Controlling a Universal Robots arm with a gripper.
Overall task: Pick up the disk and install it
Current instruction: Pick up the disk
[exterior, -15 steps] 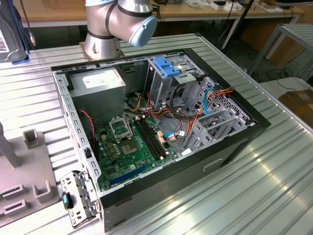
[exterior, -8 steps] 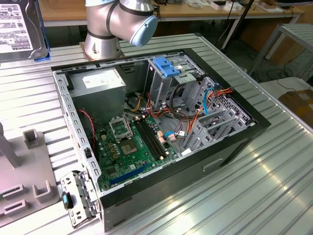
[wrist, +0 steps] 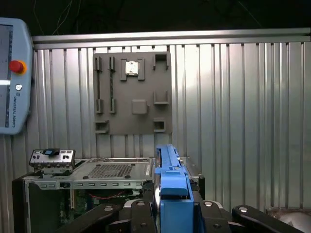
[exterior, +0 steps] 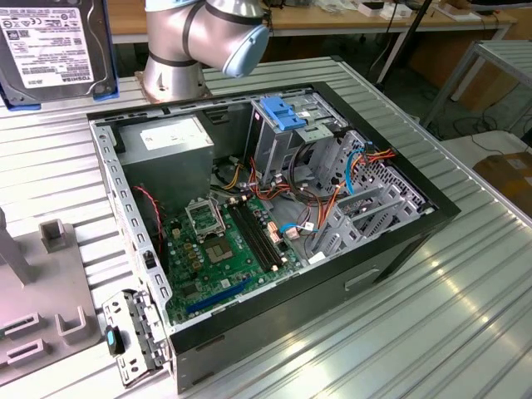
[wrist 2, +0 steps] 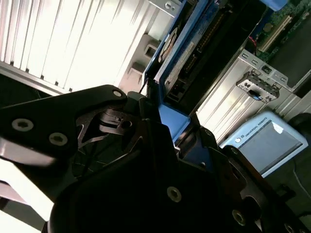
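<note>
The disk (exterior: 51,48), dark with a large white label and blue side rails, hangs upright at the top of the exterior view's left, above the ribbed table. In both wrist views I see it edge-on: its blue rail (wrist: 171,187) rises between the black fingers, and its dark body and connector edge (wrist 2: 192,56) stretch away from them. My gripper (wrist: 172,211) (wrist 2: 171,121) is shut on the disk's end. The open computer case (exterior: 399,249) lies on its side in the middle of the table, with its drive cage and blue latch (exterior: 281,112) at the back.
A grey power-supply box (exterior: 170,141) and the green motherboard (exterior: 233,249) sit inside the case. A grey fixture plate (exterior: 33,307) (wrist: 132,92) lies at the exterior view's left. A loose bracket (exterior: 133,337) leans at the case's front corner. A teach pendant (wrist: 12,73) (wrist 2: 267,143) rests nearby.
</note>
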